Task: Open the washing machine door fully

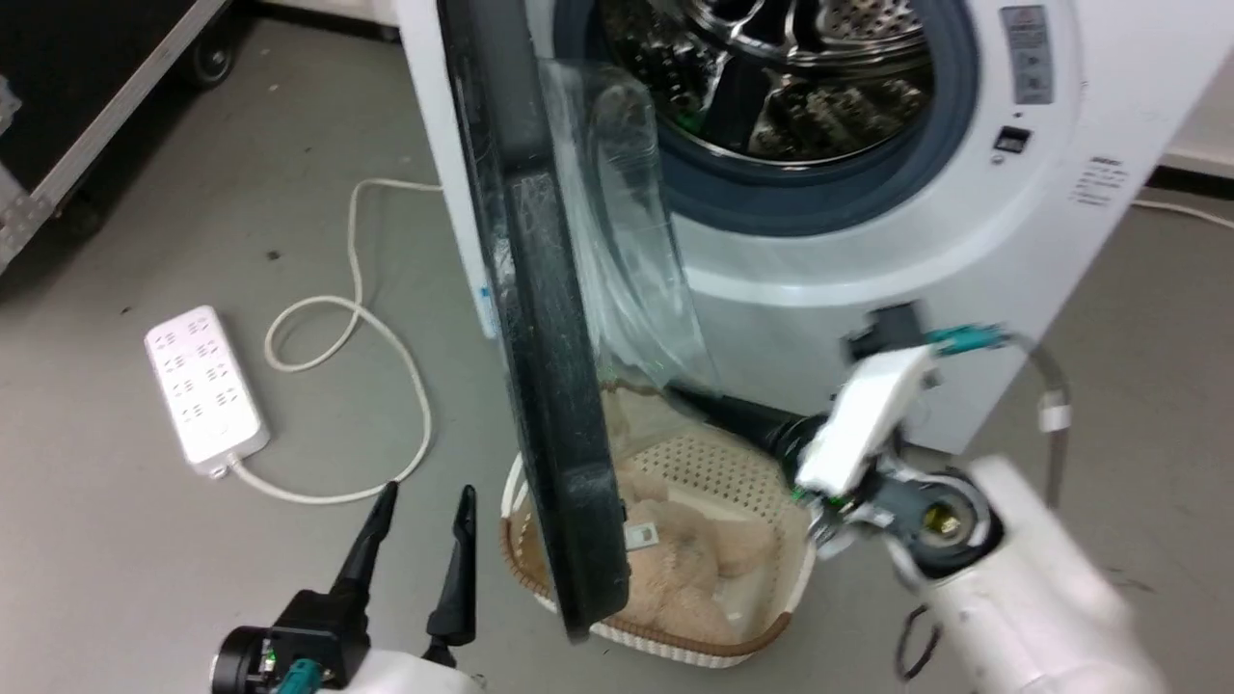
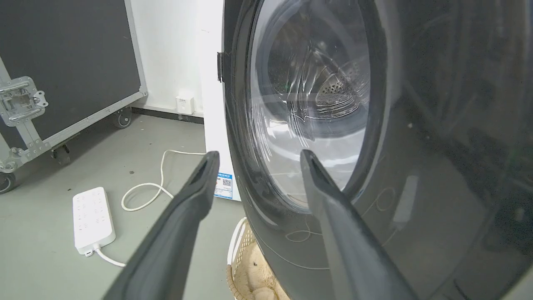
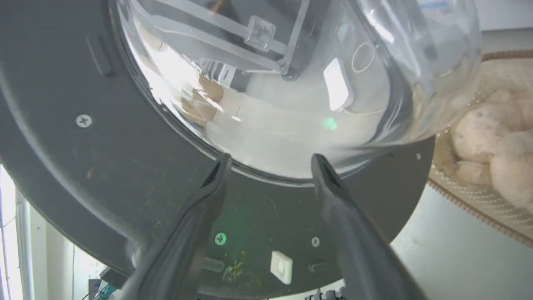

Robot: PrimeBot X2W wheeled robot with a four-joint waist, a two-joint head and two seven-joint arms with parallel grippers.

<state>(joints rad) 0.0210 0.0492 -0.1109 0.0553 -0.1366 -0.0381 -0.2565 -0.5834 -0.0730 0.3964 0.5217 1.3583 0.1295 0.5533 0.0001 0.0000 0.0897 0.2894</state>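
The washing machine door stands roughly half open, edge-on in the head view, with its lower edge over a basket. The right gripper is behind the door with fingers apart, tips at the rim of the glass bowl on the inner face; contact cannot be confirmed. The left gripper, fingers apart and empty, faces the door's outer side. Recommended: push on the black frame rather than the glass, follow the hinge arc, and keep the left gripper out of the swing.
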